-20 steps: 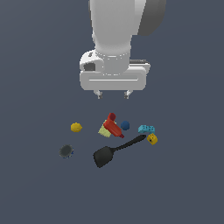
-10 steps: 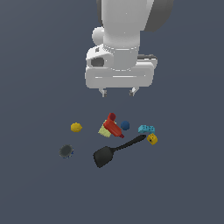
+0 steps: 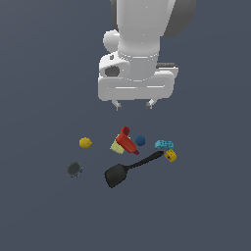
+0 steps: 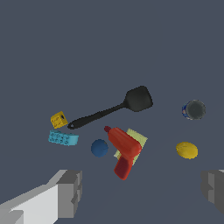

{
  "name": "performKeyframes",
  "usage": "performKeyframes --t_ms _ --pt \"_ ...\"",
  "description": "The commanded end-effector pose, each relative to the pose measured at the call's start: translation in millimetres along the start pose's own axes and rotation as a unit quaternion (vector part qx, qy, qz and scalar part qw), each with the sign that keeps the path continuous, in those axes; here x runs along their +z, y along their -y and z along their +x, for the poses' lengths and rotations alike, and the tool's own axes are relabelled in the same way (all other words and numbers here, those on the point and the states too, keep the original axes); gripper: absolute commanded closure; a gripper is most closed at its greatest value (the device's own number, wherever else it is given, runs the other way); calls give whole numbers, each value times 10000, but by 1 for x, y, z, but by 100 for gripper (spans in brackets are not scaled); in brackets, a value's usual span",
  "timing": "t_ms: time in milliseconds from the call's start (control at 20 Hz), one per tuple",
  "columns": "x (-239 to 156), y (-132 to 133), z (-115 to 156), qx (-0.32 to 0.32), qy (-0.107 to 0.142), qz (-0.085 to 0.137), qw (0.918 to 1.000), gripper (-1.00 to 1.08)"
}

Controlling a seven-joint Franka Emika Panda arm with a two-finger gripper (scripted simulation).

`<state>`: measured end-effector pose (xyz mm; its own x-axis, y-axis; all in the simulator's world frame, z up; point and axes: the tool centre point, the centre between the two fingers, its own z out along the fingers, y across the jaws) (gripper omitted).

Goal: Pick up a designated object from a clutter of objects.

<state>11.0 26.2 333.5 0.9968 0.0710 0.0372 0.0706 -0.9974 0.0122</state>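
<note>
Robot pincer (image 3: 133, 104) hovering empty, fingers apart, above small scattered items on a dark counter (image 3: 44, 211).
Exterior view: the yellow spotted cube (image 3: 170, 156) lies at the exterior view's right, touching the black spatula (image 3: 128, 169) handle tip, just beside the cyan brick (image 3: 164, 144). Wrist view: cube (image 4: 59, 120) sits at the spatula (image 4: 114, 107) handle end, by the brick (image 4: 63, 138); a red bottle (image 4: 124, 151) lies over a pale block (image 4: 135, 140), between a blue ball (image 4: 99, 148) and a yellow lump (image 4: 187, 150).

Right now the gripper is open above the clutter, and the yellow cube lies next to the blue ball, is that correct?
Not quite. The yellow cube lies next to the cyan brick and the spatula handle tip, not the blue ball; both views show it. The gripper is indeed open above the clutter.
</note>
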Motion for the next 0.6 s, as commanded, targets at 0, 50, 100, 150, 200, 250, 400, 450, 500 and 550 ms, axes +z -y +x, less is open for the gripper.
performKeyframes --t_ms 0,50,100,150,200,250,400,450,500,550 --pt "7 5 3 -62 10 -10 10000 -92" --pt "10 7 5 -96 13 -15 10000 -92" --pt "14 10 7 -134 17 -20 9999 -92" --pt "19 13 9 -177 21 -26 9998 -92" --pt "24 17 11 -226 25 -33 9997 -92" --pt "30 21 13 -279 30 -39 9996 -92" --pt "50 36 21 -468 45 -58 9989 -92" --pt "58 42 23 -541 51 -63 9985 -92" --pt "67 48 26 -620 57 -68 9980 -92" --pt "76 55 28 -704 63 -72 9975 -92"
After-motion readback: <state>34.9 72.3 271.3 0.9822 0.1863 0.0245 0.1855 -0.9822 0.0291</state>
